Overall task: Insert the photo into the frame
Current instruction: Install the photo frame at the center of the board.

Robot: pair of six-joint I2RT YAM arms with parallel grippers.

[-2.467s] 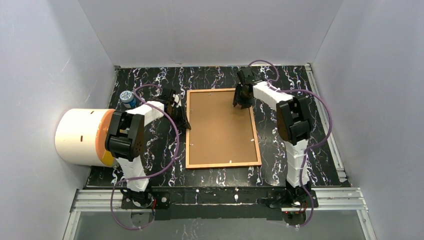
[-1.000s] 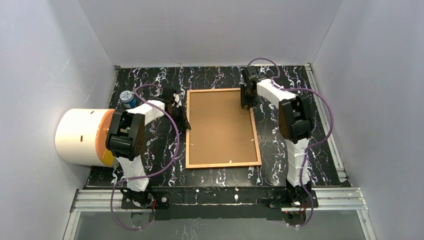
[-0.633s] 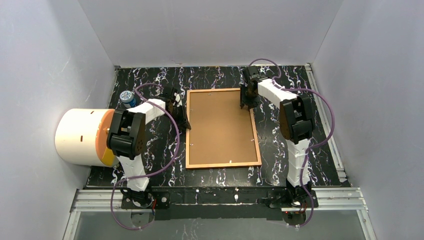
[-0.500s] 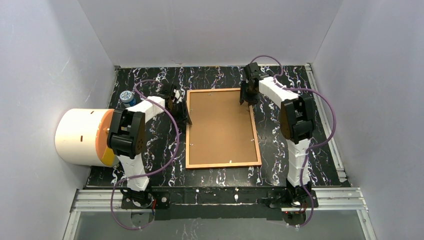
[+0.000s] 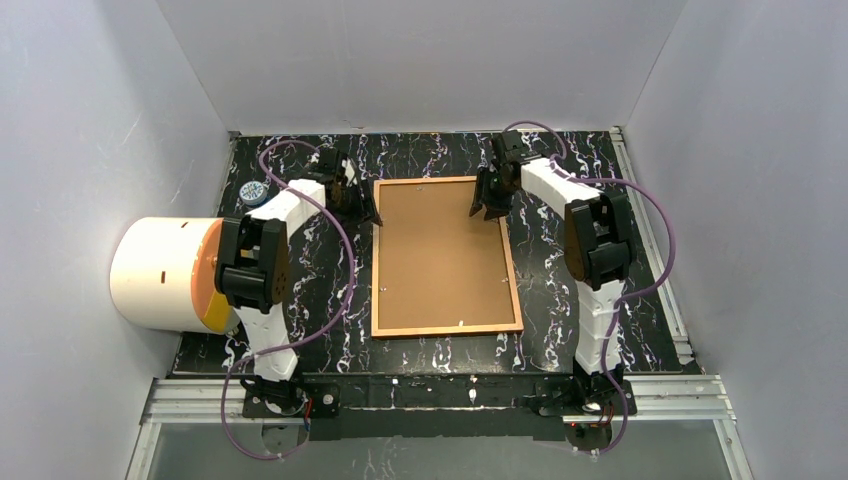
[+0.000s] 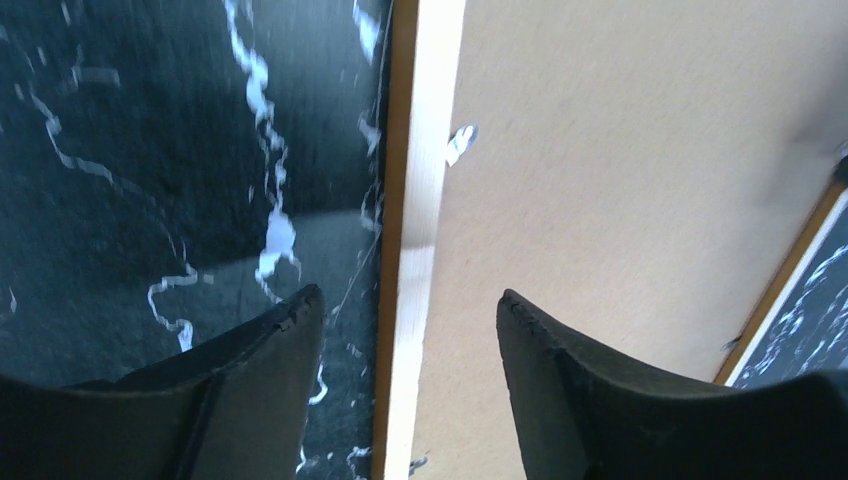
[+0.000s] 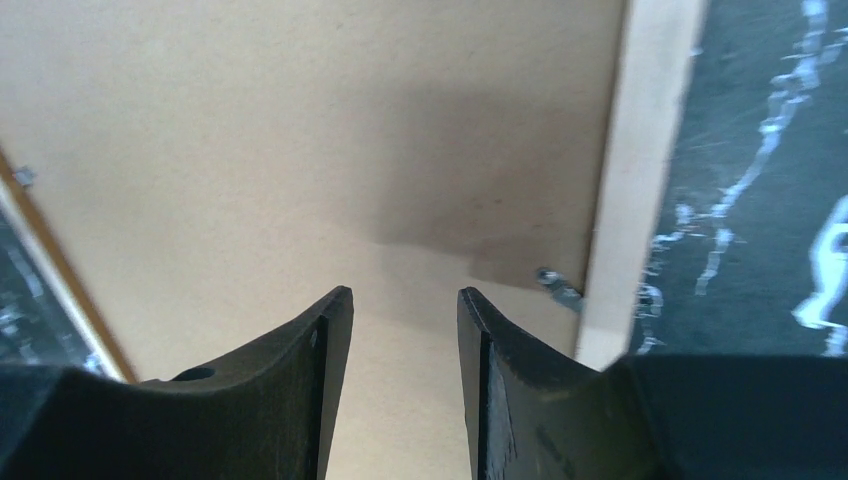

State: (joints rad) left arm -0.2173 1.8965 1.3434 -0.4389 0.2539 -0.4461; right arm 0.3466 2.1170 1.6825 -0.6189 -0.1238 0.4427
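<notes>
Backing board [image 5: 440, 255] covers the inside of the frame [image 5: 447, 327]; anything beneath is hidden. Blue-capped item [image 5: 253, 191] too small to identify. Both wrist views crop the frame. Metal tab [image 7: 558, 283] blurred. Top view: left hand [image 5: 364, 212] and right hand [image 5: 481, 207] contact with frame too small to judge.

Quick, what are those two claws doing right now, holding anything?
Left gripper: open, empty, over the frame edge.
Right gripper: narrowly open, empty, above the backing board.

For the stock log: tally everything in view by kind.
Frame: 1
Board: 1
Drum: 1
Blue can: 1
Grippers: 2 (left gripper, right gripper)
Total: 6
</notes>
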